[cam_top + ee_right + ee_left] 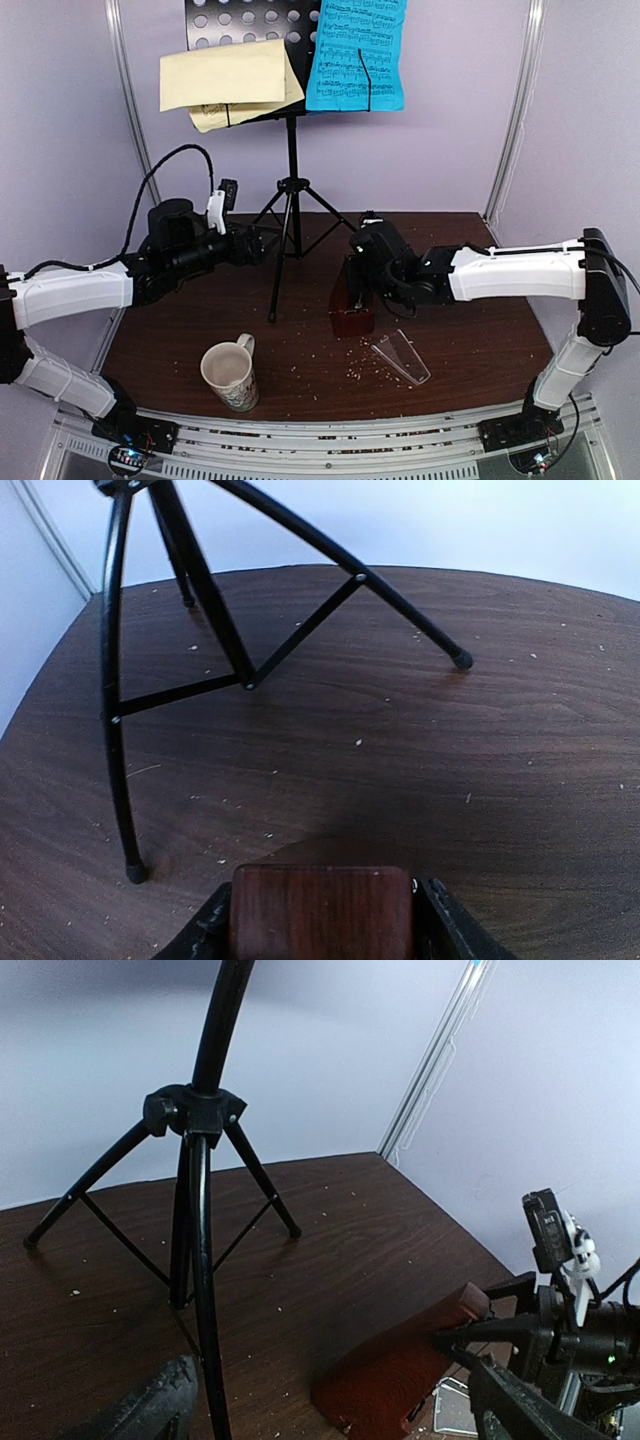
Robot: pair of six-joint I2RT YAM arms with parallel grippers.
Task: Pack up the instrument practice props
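The black tripod music stand (pixel 291 150) stands at the back centre. It carries pale yellow sheets (pixel 228 80) and a blue sheet (pixel 358 52). My left gripper (pixel 265 243) is open at the stand's lower pole. In the left wrist view (pixel 325 1385) a tripod leg (pixel 203 1320) runs between its fingers, close to the left one. My right gripper (pixel 355 282) is shut on the top of the dark red-brown metronome (pixel 352 318), which stands on the table. The right wrist view shows the metronome's top (pixel 322 912) between the fingers (pixel 205 935). The clear cover (pixel 400 357) lies beside it.
A cream patterned mug (pixel 230 375) stands near the front left of the brown table (pixel 480 340). Crumbs are scattered over the table. The tripod legs (pixel 115 730) spread across the middle. Purple walls and metal frame posts (pixel 515 110) close in the back.
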